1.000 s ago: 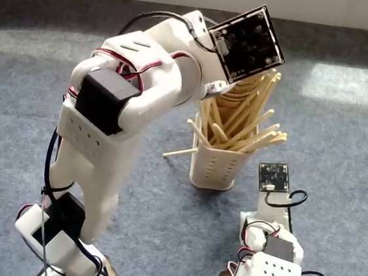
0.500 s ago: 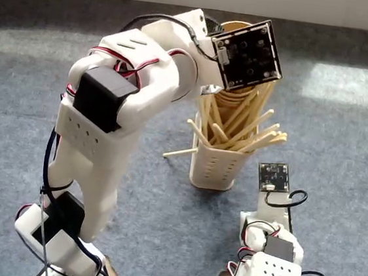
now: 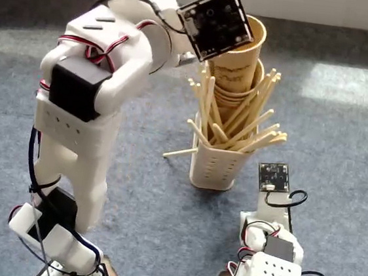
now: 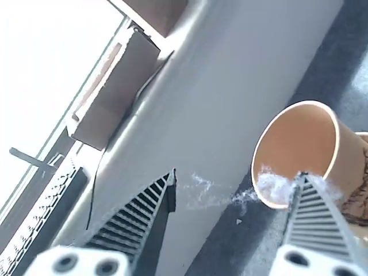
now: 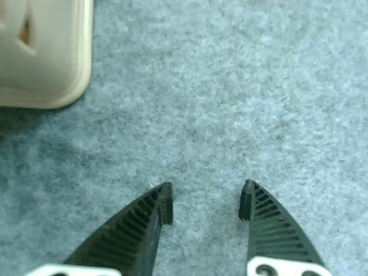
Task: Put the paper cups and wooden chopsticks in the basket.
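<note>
A stack of tan paper cups stands upright in the cream perforated basket, ringed by several wooden chopsticks that fan out of its top. One chopstick juts sideways at the basket's left wall. My left arm is raised above and left of the cups. Its gripper is open and holds nothing, and the top cup sits beside one fingertip. My right gripper is open low over the carpet, with a basket corner nearby.
Grey-blue carpet covers the floor around the basket. A white wall and a window show behind the left gripper. The right arm's base sits at the near edge, right of the basket.
My left arm has risen and swung back to the left, off the basket's top, uncovering the cup stack. The right arm has kept still.
</note>
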